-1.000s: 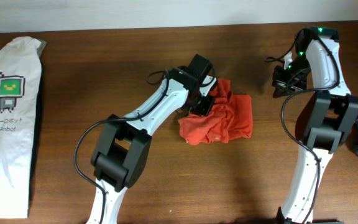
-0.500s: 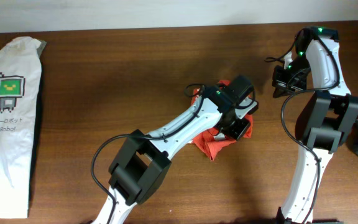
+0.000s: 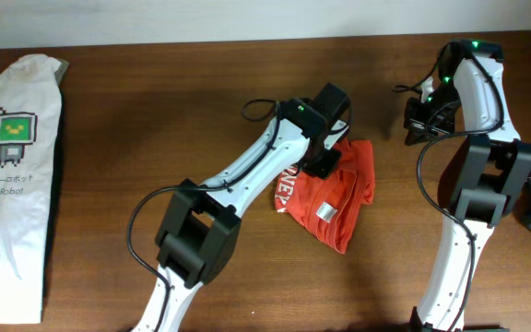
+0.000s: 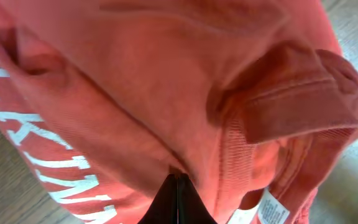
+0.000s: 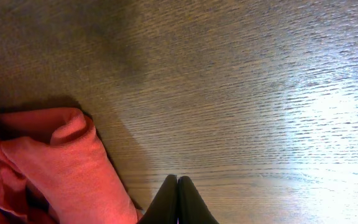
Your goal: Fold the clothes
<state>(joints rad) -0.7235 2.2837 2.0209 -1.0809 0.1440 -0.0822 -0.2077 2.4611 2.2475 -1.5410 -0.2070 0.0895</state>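
So the red-orange T-shirt is lying crumpled a bit right of the desk's middle. There's white lettering along its 9 o'clock edge and a label facing up. The left tool is down on the shirt's 11 o'clock corner, fingers pressed together and pinching a fold. The right tool hangs at the shirt's 2 o'clock, pressed together on nothing, over bare wood. A white robot-print T-shirt lies way over at 9 o'clock.
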